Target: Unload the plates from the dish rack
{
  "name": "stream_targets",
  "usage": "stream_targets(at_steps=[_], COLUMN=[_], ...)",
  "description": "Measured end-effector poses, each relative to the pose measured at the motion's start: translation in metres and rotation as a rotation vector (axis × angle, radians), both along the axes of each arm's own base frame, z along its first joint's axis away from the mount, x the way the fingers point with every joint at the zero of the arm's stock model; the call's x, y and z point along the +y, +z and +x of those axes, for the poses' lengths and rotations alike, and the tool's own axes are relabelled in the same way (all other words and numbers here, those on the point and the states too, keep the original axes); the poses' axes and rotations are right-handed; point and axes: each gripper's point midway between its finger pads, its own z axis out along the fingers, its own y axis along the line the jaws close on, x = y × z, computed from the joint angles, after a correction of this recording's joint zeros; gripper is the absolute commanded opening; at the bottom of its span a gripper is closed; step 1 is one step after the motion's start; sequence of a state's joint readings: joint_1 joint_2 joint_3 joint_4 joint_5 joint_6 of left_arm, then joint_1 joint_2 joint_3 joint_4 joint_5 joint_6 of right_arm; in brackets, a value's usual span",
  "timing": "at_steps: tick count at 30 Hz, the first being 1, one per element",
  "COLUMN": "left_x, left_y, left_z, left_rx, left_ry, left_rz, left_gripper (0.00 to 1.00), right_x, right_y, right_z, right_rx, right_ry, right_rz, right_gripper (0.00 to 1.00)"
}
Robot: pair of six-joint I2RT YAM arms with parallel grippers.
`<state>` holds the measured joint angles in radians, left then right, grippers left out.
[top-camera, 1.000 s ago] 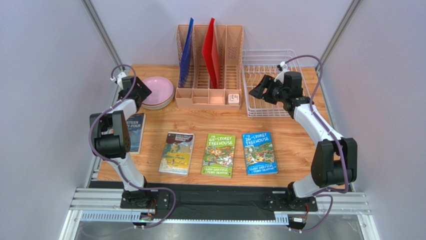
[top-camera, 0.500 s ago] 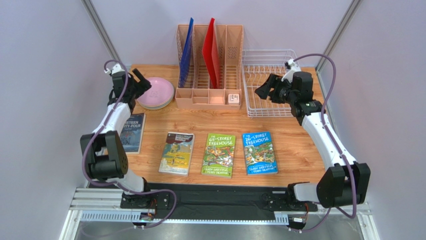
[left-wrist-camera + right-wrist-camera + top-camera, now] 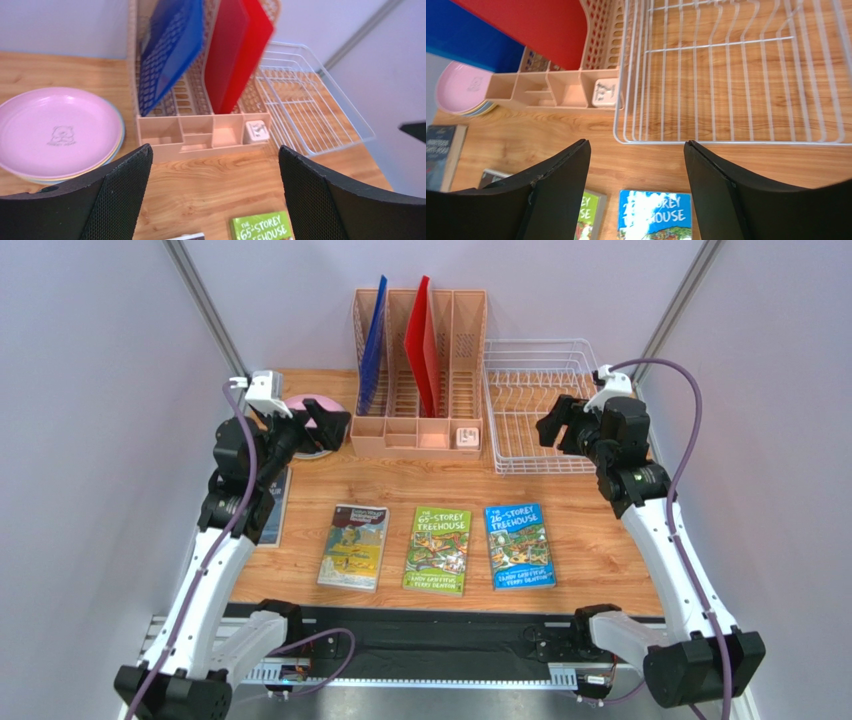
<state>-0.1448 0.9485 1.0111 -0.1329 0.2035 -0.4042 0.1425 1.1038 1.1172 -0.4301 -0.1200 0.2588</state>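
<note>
The plates [image 3: 57, 130] lie in a flat stack on the table at the back left, pink on top, with grey-blue and cream rims showing below. In the top view the stack [image 3: 303, 401] is mostly hidden by my left gripper [image 3: 328, 426], which hovers above its right edge, open and empty [image 3: 214, 150]. The white wire dish rack [image 3: 530, 471] at the back right holds no plates [image 3: 726, 142]. My right gripper [image 3: 549, 429] hovers above the rack's near right part, open and empty [image 3: 636, 145]. The stack also shows in the right wrist view [image 3: 463, 90].
A salmon-pink slotted organiser [image 3: 418, 435] with an upright blue board [image 3: 373, 345] and red board [image 3: 423, 340] stands between plates and rack. Several books lie across the near table: a dark one [image 3: 272, 502] at left, then three covers, the blue one [image 3: 519, 545] rightmost.
Both arms have lifted and drawn back. My left gripper moved right, from beside the plate stack to above its right edge. My right gripper shifted right over the rack.
</note>
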Motion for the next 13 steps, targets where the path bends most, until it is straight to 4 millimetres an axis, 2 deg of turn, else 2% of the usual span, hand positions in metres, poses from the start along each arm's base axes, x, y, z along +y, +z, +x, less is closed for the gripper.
stream_targets(at_steps=[3, 6, 13], left_x=[-0.015, -0.015, -0.007], left_y=[0.010, 0.010, 0.004], left_z=[-0.026, -0.042, -0.048], left_rx=[-0.059, -0.100, -0.118], left_ry=[-0.054, -0.059, -0.031], left_rz=[0.047, 0.089, 0.165], left_gripper=[1.00, 1.00, 1.00], right_x=[-0.012, -0.023, -0.037], right_y=[0.008, 0.013, 0.017], right_z=[-0.008, -0.019, -0.027], right_rx=[-0.039, -0.069, -0.092], right_ry=[-0.073, -0.135, -0.227], right_rz=[-0.048, -0.080, -0.126], right_gripper=[0.75, 0.75, 0.75])
